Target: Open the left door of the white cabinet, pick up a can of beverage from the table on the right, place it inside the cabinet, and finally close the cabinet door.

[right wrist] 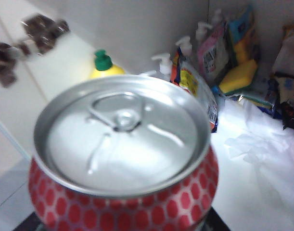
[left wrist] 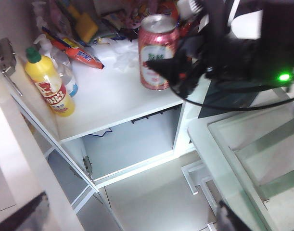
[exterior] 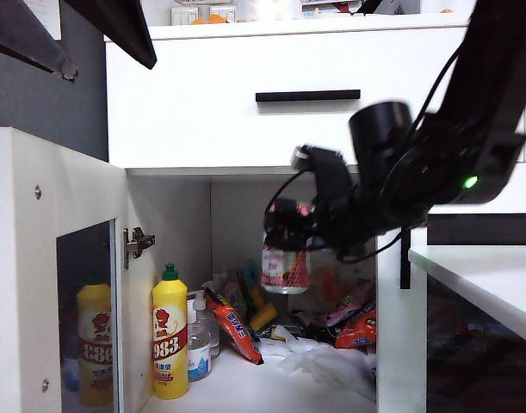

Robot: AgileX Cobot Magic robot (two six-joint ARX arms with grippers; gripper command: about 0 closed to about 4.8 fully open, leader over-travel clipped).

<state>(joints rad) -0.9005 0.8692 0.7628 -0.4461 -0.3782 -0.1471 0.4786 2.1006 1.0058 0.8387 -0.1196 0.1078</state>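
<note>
Door (exterior: 39,275): swung wide, so your way in is free.
Right gripper (exterior: 299,231): pinching the can (exterior: 285,267) above the shelf (left wrist: 108,101).
Left gripper: in view at top left, spread wide.

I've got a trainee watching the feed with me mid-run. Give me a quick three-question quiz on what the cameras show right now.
1. True or false: the tall white-framed left door with the dark glass panel stands open.
2. Which gripper holds the small red-and-white metal can? A) left gripper B) right gripper C) neither
3. Fill in: on the white cabinet shelf, at its left wall, stands a yellow bottle with a ___ cap.

Key: 1 true. 2 B; the can hangs above the shelf inside the opening, not yet set down. The left gripper shows in the exterior view. 3 green.
</note>
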